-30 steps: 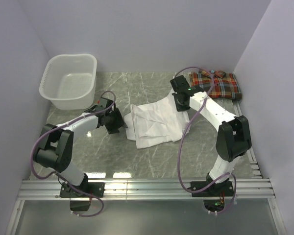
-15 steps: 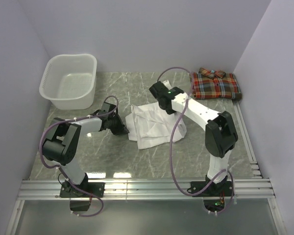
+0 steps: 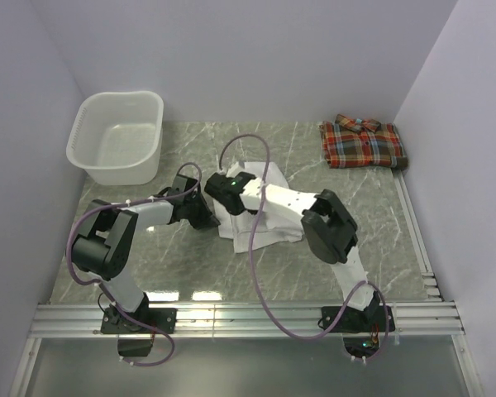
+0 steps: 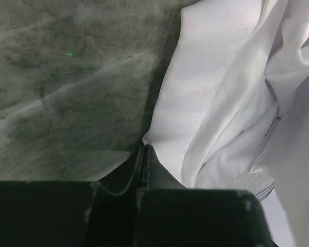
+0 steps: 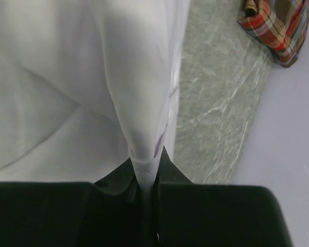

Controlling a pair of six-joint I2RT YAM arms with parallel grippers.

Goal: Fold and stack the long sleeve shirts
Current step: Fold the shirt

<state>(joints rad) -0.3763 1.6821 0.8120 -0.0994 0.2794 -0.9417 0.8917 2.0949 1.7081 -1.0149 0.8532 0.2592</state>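
The white shirt (image 3: 269, 222) lies crumpled in the middle of the table. My right gripper (image 3: 222, 188) is over its left part, shut on a raised fold of the white cloth (image 5: 139, 103) that runs down between the fingers (image 5: 144, 167). My left gripper (image 3: 208, 217) rests low at the shirt's left edge. In the left wrist view its jaws (image 4: 144, 149) are shut, with a corner of the white shirt (image 4: 216, 92) meeting the tips. The plaid shirt (image 3: 364, 143) lies folded at the back right and shows in the right wrist view's corner (image 5: 270, 25).
A white plastic laundry basket (image 3: 116, 172) stands at the back left against the wall. Walls close in the table on the left, back and right. A metal rail (image 3: 248, 318) runs along the near edge by the arm bases.
My right arm has swept left across the table, drawing the shirt's right side over onto its left. My left gripper has reached the shirt's left edge and shut there.
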